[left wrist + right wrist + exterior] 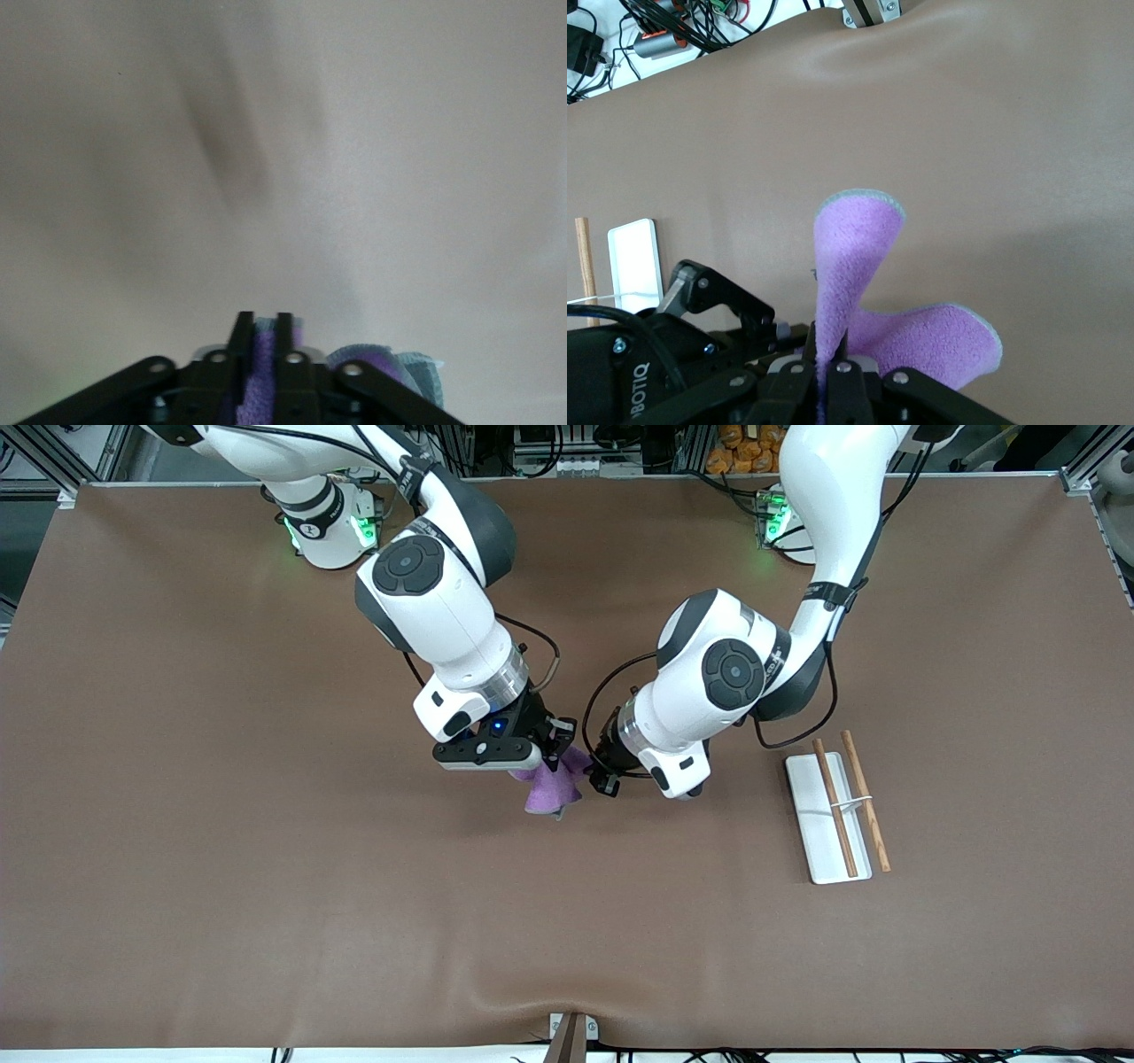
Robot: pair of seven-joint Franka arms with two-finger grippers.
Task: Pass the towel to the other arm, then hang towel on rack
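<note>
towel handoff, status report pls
Right gripper shut on towel, mid-table, in the air. Left gripper shut on it too. Rack bare, toward left arm's end. Nothing between.

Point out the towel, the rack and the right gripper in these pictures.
the towel (551,788): front view, on the purple fold hanging below the two grippers.
the rack (822,834): front view, on its white base beside the wooden rods.
the right gripper (828,347): right wrist view, between its fingertips, shut on the towel.
</note>
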